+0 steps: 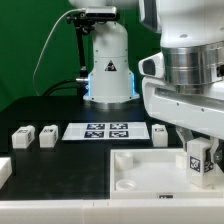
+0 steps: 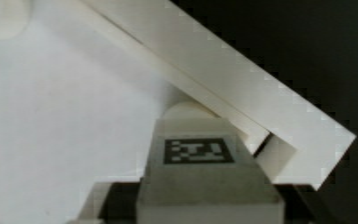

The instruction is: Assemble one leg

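Note:
My gripper (image 1: 198, 166) is shut on a leg (image 1: 197, 155), a small white block with a black-and-white tag facing the camera. It holds the leg upright over the right corner of the large white tray-like piece (image 1: 140, 172) at the front. In the wrist view the held leg (image 2: 197, 160) shows its tag between my dark fingers (image 2: 126, 200). It stands close over the tray-like piece's flat face (image 2: 69, 110), next to its raised rim (image 2: 220, 75). I cannot tell whether the leg touches the piece.
Two more legs (image 1: 22, 137) (image 1: 47, 133) lie at the exterior view's left and a third (image 1: 160, 131) lies beside the marker board (image 1: 103, 130). A white robot base (image 1: 108, 65) stands behind. A white part (image 1: 4, 172) sits at the left edge.

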Robot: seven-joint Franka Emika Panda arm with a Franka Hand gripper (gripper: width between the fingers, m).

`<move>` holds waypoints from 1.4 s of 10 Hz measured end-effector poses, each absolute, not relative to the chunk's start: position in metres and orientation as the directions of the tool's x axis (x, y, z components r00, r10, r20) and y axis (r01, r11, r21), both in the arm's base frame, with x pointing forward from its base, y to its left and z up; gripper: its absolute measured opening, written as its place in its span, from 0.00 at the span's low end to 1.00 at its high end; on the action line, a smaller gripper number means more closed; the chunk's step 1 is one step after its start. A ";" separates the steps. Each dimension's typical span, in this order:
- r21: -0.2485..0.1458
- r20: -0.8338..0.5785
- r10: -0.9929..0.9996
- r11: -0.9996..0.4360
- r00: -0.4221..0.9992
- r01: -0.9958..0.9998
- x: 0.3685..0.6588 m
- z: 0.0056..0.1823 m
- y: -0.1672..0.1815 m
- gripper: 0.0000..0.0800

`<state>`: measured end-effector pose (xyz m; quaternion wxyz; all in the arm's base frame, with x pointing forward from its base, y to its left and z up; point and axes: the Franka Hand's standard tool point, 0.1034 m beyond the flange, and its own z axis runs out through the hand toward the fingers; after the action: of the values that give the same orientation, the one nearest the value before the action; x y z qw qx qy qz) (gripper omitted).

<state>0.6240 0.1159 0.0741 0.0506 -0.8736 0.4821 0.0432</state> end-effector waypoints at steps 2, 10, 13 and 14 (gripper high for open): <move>-0.045 -0.128 -0.852 -0.507 0.508 -0.861 0.624 0.074 0.116 0.37; -0.112 -0.045 -0.096 -0.989 0.994 -0.101 0.626 0.069 0.121 0.81; -0.111 0.000 0.207 -0.972 0.978 0.206 0.628 0.077 0.124 0.81; -0.111 0.014 0.304 -0.946 0.953 0.304 0.629 0.077 0.120 0.81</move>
<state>0.6287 0.1205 0.0770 0.0559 -0.9865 -0.1541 0.0017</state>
